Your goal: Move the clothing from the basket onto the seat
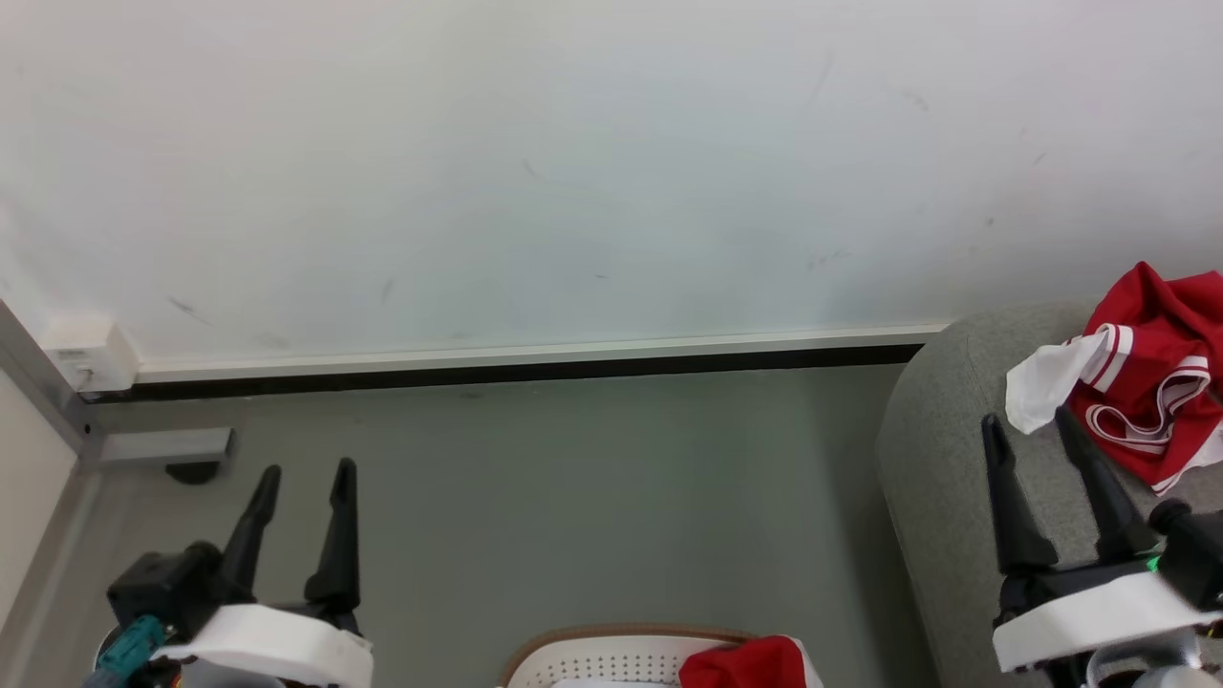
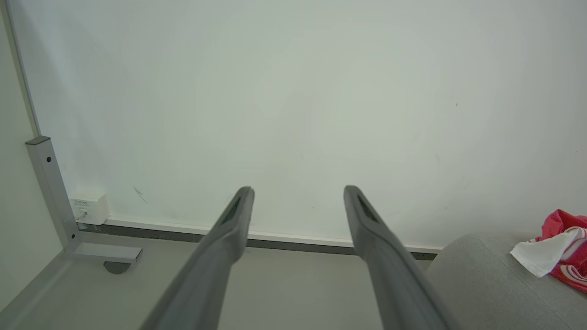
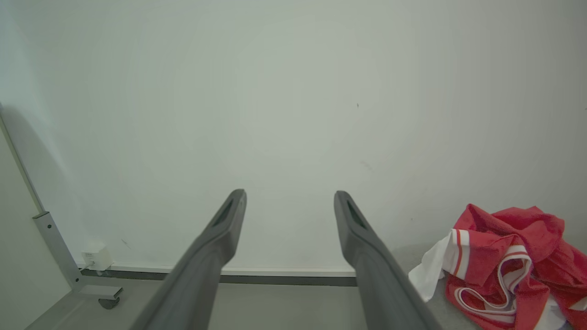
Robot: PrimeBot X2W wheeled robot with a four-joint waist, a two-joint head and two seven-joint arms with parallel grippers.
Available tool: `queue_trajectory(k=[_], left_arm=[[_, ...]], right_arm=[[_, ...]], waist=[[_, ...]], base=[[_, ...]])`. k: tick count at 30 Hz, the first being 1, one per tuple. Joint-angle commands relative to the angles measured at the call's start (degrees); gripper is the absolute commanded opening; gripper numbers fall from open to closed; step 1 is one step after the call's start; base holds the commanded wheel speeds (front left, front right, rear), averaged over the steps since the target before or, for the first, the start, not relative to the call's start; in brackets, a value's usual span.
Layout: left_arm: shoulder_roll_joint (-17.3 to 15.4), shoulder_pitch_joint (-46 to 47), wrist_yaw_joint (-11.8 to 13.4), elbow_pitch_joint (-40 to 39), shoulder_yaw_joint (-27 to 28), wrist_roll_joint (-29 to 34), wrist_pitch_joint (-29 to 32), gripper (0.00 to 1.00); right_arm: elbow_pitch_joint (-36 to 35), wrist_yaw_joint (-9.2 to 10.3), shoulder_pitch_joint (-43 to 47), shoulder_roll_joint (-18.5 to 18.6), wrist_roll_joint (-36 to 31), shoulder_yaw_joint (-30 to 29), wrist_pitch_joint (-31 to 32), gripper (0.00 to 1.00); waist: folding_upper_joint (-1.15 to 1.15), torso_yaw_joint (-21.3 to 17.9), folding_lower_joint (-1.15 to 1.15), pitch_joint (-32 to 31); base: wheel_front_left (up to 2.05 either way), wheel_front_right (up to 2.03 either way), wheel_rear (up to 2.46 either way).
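The left gripper [image 1: 309, 468] is held spread and empty above the floor. One basket [image 1: 621, 633] is seen at the bottom edge, with one red garment [image 1: 745, 664] inside, best pinched deep at a fold. The right gripper [image 1: 1026, 418], spread and empty, is poised over the one seat [image 1: 941, 449], beside one clothing heap [image 1: 1161, 382].
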State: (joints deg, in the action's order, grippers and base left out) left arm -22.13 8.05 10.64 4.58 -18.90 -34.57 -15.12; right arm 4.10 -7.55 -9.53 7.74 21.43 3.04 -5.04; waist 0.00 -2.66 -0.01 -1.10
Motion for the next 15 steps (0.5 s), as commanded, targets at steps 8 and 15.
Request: queue_trajectory(k=[8,15], left_arm=[[5.19,-6.62,-2.22,0.01,5.83,5.12,-0.04,1.00],[8.46,-9.01,-5.88,1.50,8.92,9.27,-0.04,1.00]], right_arm=[[4.31,0.13,5.41,-1.80,-1.63,4.43,-6.14,1.00],[7.67,0.13,5.15,-2.68,-3.17,6.33,-8.55,1.00]], waist=[[0.00,-0.38,0.01,-0.22],[0.00,-0.89,0.01,-0.03]], base=[[0.00,0.00,0.00],[0.00,0.00,0.00]])
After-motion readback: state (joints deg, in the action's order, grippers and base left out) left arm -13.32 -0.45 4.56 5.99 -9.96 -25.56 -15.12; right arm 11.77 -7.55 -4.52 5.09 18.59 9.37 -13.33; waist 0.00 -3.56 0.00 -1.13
